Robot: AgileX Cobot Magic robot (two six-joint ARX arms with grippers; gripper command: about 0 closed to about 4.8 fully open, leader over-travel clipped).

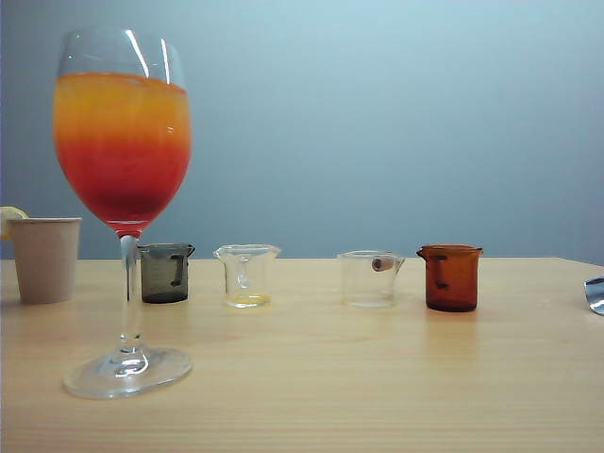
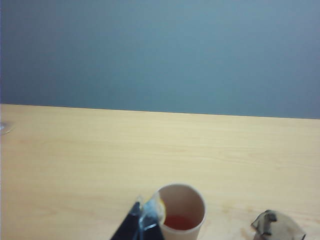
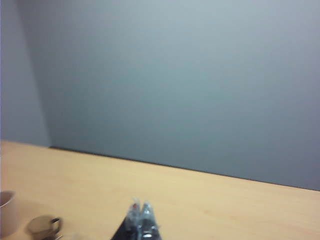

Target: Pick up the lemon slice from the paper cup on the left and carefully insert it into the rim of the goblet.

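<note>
Lemon slice (image 1: 11,216) perched on paper cup (image 1: 44,259) rim: thin, soft, slippery, so pinch by the rind. Left hand (image 2: 145,224) above it, right hand (image 3: 140,216) midtable, both together, empty.

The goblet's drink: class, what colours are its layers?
Orange at the top of the goblet, shading to red below; the exterior view shows it best.

a clear goblet (image 1: 123,142) holds a drink banded yellow-orange at the top, through red, to dark red at the bottom. left of it, a beige paper cup (image 1: 44,258) carries a pale yellow lemon slice (image 1: 11,215) on its rim. four small beakers stand in a row: dark grey (image 1: 166,272), clear with a yellow trace (image 1: 247,275), clear (image 1: 369,277), and amber-brown (image 1: 450,276). the table (image 1: 377,377) is light wood grain. the wall (image 1: 396,113) is grey-blue. both the left gripper (image 2: 142,222) and right gripper (image 3: 140,216) have black bodies with translucent tips.
</note>
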